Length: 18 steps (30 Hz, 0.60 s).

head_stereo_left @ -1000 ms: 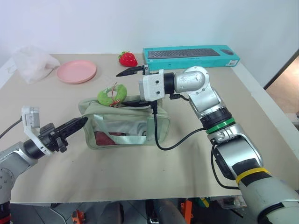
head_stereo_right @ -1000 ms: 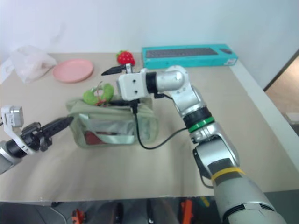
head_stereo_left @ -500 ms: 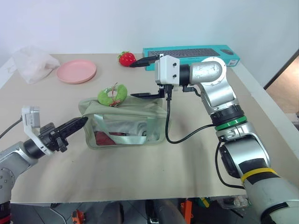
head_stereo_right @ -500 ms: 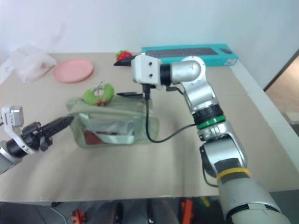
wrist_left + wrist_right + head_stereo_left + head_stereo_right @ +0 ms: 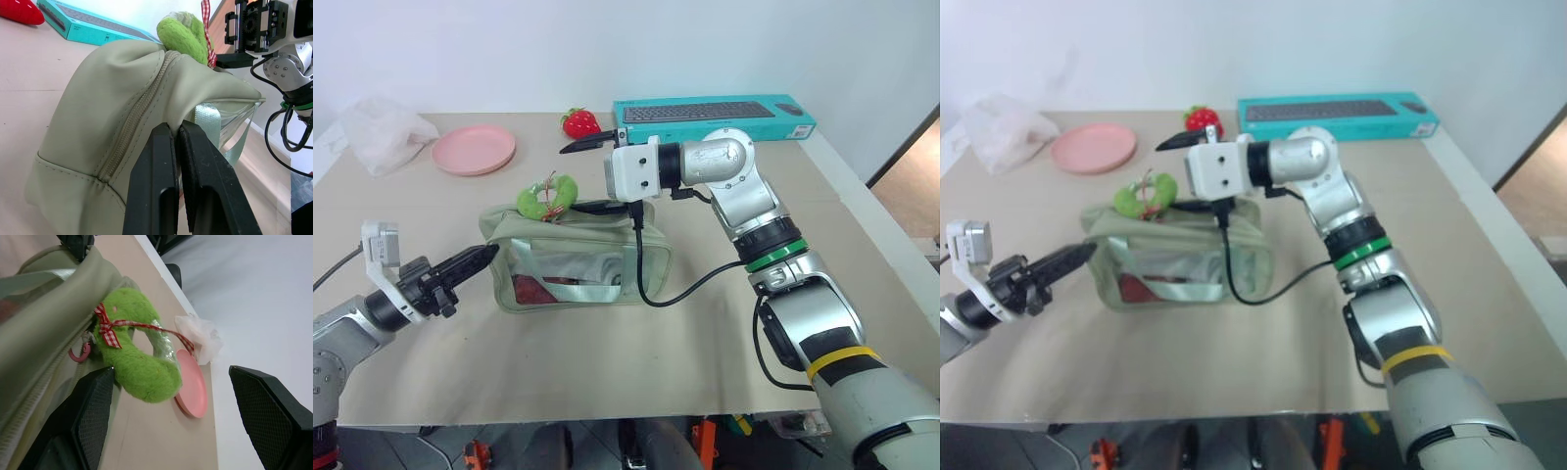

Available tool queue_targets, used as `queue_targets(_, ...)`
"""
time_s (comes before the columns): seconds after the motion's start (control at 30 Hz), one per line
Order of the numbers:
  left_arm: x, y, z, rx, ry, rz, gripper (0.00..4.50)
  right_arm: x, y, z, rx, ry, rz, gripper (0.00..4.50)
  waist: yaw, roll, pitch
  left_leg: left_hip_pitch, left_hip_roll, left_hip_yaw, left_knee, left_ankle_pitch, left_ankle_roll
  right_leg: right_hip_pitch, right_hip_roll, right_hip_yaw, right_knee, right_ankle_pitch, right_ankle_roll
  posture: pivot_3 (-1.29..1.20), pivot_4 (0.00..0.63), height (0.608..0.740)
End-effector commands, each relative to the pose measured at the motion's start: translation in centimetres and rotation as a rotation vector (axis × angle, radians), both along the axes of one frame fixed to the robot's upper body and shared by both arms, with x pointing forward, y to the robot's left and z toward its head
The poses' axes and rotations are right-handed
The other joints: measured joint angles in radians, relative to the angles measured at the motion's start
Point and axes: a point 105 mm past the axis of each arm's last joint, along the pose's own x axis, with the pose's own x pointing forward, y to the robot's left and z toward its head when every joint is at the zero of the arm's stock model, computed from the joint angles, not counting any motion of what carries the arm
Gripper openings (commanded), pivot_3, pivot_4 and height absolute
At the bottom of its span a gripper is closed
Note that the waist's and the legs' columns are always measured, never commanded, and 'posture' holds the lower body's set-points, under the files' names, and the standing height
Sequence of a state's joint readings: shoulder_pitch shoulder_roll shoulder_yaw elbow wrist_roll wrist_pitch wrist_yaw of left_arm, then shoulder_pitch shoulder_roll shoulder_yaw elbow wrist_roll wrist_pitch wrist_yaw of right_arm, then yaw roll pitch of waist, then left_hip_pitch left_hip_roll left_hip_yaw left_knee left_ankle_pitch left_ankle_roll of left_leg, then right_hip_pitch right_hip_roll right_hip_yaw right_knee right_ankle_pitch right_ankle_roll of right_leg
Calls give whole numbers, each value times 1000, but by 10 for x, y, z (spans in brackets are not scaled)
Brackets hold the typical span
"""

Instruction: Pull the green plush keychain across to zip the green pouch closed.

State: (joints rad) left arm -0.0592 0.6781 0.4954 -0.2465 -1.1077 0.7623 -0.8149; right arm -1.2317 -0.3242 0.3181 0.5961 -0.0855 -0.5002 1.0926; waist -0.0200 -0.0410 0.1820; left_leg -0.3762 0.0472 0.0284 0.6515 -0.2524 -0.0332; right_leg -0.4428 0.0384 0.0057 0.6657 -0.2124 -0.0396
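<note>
The pale green pouch [image 5: 576, 257] lies on the table with red items showing through its clear side. The lime-green plush keychain [image 5: 548, 197] with its red checked ribbon sits on the pouch's top at the left end of the zipper [image 5: 139, 117]. My left gripper [image 5: 487, 254] is shut, pinching the fabric at the pouch's left end. My right gripper [image 5: 571, 180] points left over the pouch and is open. One of its fingers [image 5: 584, 147] is above the keychain and the other lies along the pouch top. In the right wrist view the keychain [image 5: 139, 357] lies just ahead, between the two fingers.
A red strawberry toy [image 5: 579, 122] and a teal keyboard box [image 5: 715, 117] stand at the back. A pink plate [image 5: 474, 149] and a crumpled white bag [image 5: 380, 131] are at the back left. The right wrist's black cable [image 5: 651, 294] hangs over the pouch's right side.
Half a second ago my right gripper had drawn up and to the right, away from the keychain. It is now back at the left beside it. The left gripper and pouch have not moved.
</note>
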Motion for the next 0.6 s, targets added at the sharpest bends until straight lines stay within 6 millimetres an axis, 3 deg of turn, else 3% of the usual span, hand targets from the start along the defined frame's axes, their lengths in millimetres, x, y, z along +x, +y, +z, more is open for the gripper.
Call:
queue_targets(0.03, -3, -5, 5, 5, -25, -20, 0, -4, 6, 11, -6, -67, 24, 3852, 0, 0, 0, 0, 0, 0, 0, 0, 0, 0, 0, 0, 0, 0, 0, 0, 150, 740)
queue_targets(0.07, -3, -5, 5, 5, -25, -21, 0, -4, 6, 11, -5, -67, 24, 3582, 0, 0, 0, 0, 0, 0, 0, 0, 0, 0, 0, 0, 0, 0, 0, 0, 150, 740)
queue_targets(0.47, -2, -6, 4, 3, -24, -22, 0, -3, 3, 9, -3, -37, 26, 3582, 0, 0, 0, 0, 0, 0, 0, 0, 0, 0, 0, 0, 0, 0, 0, 0, 150, 740)
queue_targets(0.6, -1, -7, 5, 1, -24, -23, 0, -5, -6, 7, 2, 96, 23, 3582, 0, 0, 0, 0, 0, 0, 0, 0, 0, 0, 0, 0, 0, 0, 0, 0, 150, 740)
